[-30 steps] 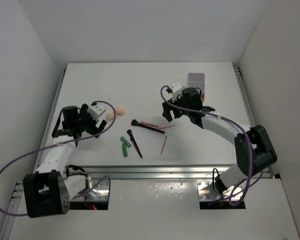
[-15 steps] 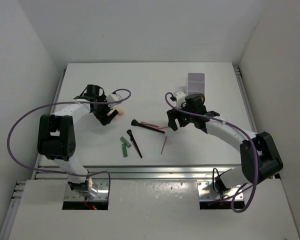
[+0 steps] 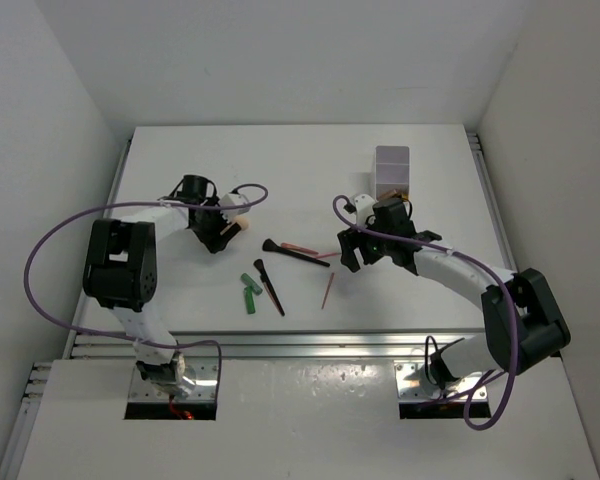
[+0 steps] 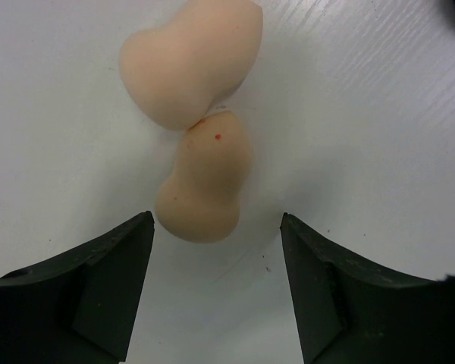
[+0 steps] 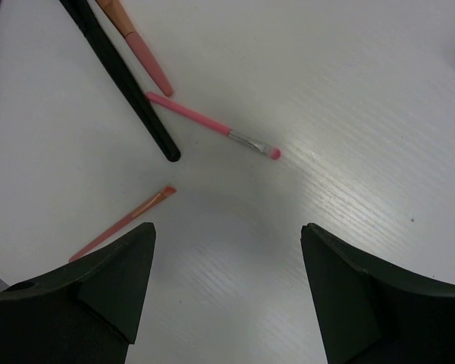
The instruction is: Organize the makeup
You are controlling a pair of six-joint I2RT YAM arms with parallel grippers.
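Observation:
Two peach egg-shaped sponges lie touching end to end, the far sponge [image 4: 191, 61] and the near sponge [image 4: 205, 186]. My left gripper [image 4: 216, 227] is open, its fingertips either side of the near sponge's near end. In the top view the left gripper [image 3: 214, 234] hides most of the sponges [image 3: 242, 225]. My right gripper [image 5: 227, 235] is open and empty over bare table, just short of a thin pink brush [image 5: 212, 125], a black brush handle [image 5: 125, 83] and an orange-pink pencil [image 5: 121, 220]. What looks like the gold lipstick shows at the foot of the translucent box; I cannot make out the tan tube.
The translucent box [image 3: 392, 170] stands at the back right, behind my right gripper [image 3: 352, 250]. A second black brush [image 3: 270, 287], a green tube [image 3: 248, 292] and a pink pencil [image 3: 327, 290] lie mid-table. White walls close in the table on three sides.
My left gripper has moved down and a little rightward to the sponges. My right gripper has moved nearer and a little right, down toward the pencils.

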